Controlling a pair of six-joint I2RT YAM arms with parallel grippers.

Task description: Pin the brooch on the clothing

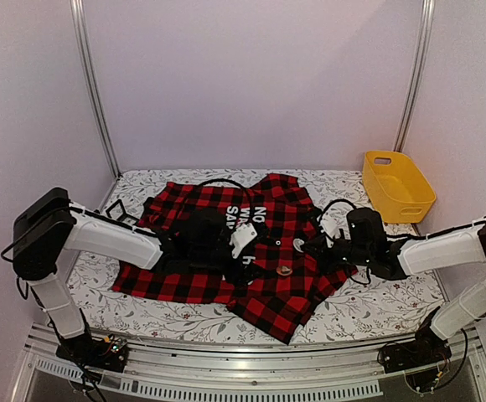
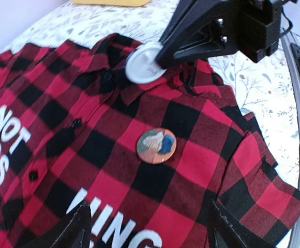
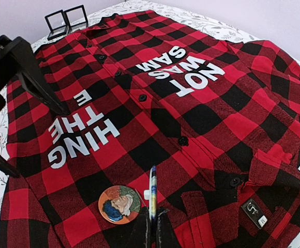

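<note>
Your left gripper hangs over the shirt with its fingers spread wide and nothing between them; the white letters "HING" sit in the gap, right at the tips; the round brooch lies face up on the red-and-black check just ahead of those fingers, in line with the gap and apart from both; you cannot tell whether its pin is through the cloth.

Your right gripper has its fingers pressed together on a thin white disc, held on edge above the shirt; from its own wrist you see that disc only as a narrow strip rising from the tips; the round brooch lies just left of those tips, near the disc but not touching it; the collar and its label lie just to their right; the shirt's front runs away ahead.

A yellow basket stands on the table, beyond the right gripper and to its right, well apart.
</note>
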